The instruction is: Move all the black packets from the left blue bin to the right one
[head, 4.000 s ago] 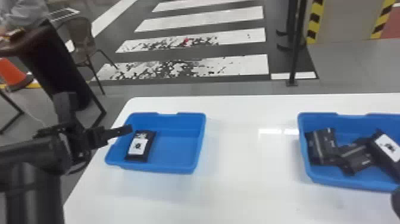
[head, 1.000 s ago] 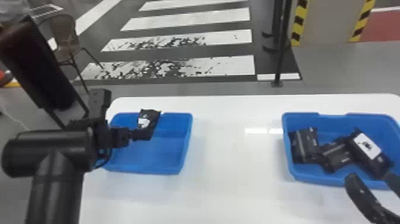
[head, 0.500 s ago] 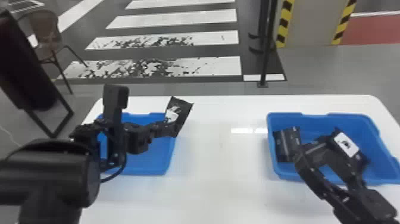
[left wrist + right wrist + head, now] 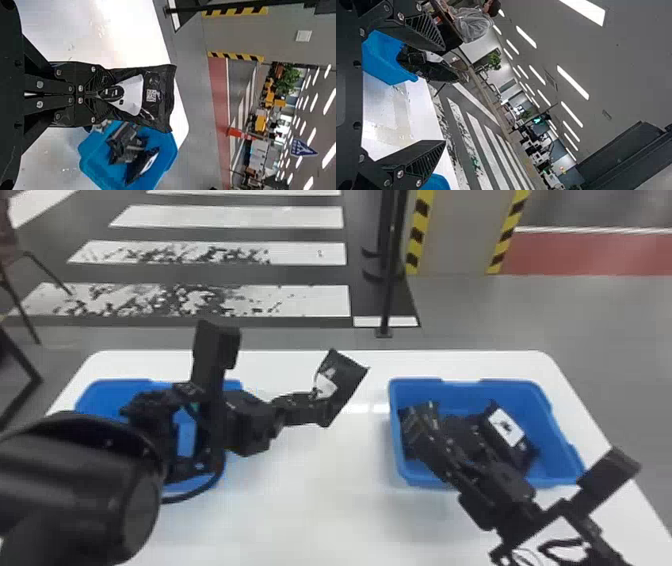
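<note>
Head view: white table had the L bin & R bin, well apart. L arm cut across the L bin & hid most of its inside. L hand was clenched on a packet, up in the air btw the bins. R hand was over the R bin, partly blocking the packets in there, incl. one w/ a white label. Behind: crosswalk, black pole, pillar w/ yellow/black strips.

L wrist view: L hand's fingers met on one end of the packet; it was glossy black, bent & creased, w/ a white label patch and a small sq. code. R bin w/ its packets was beyond, part hidden by the packet & hand. Orange cone far off.

R wrist view: R hand's fingers were wide apart, nothing btw them. Bins partly in view behind, plus table & crosswalk.
</note>
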{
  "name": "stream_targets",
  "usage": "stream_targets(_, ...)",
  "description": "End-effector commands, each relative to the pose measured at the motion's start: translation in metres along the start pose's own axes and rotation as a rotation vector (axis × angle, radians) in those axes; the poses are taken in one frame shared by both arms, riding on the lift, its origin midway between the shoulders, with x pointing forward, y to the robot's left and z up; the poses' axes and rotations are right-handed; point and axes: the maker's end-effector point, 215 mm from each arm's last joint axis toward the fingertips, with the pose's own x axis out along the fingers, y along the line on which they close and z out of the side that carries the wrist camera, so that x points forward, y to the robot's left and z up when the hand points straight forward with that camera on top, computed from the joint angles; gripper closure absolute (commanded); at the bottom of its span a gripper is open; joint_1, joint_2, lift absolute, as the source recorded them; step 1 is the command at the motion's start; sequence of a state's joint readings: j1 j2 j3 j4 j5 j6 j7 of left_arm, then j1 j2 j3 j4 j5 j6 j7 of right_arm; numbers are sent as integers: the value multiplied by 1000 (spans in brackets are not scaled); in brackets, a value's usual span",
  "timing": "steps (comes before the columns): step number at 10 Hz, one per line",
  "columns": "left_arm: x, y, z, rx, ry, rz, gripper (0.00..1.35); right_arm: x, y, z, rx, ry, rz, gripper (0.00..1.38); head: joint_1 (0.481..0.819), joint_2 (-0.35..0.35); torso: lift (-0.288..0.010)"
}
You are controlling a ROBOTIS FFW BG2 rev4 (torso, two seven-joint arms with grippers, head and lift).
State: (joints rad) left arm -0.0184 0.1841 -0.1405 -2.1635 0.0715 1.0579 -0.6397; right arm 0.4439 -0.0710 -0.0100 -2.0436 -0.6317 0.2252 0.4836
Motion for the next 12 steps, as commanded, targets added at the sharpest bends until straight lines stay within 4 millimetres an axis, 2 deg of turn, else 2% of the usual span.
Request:
stream_targets(1,13,-35,3,11,-3,-84,1208,8,-6,6,-3,-7,2,202,695,-48,-139)
stream_targets(4,29,-84,4,21,5,-196,1208,19,-13,16,-16,-21,-6,202,695,-135,-139)
stream_targets(6,33,-101,1,18,11,-236,1208,23,-7,17,-17,-22,4,249,695,-166,-139)
stream_targets(7,34,-102,0,16,14,-242,1208,26,-4,16,-13,-21,12,562,695,-177,-139)
stream_targets(8,34,-101,2,16,11,-239,1208,26,-4,9,15,-11,12,1010,695,-179,-139)
stream_targets(9,34,-100,2,14,8,-238,1208,25,-5,5,31,-8,10,1294,695,-178,-139)
stream_targets(11,33,-98,7,16,-6,-233,1208,26,-2,6,39,-15,16,1277,695,-171,-139)
stream_targets(12,33,-100,6,3,-14,-239,1162,26,-1,7,44,-18,19,1277,695,-168,-139)
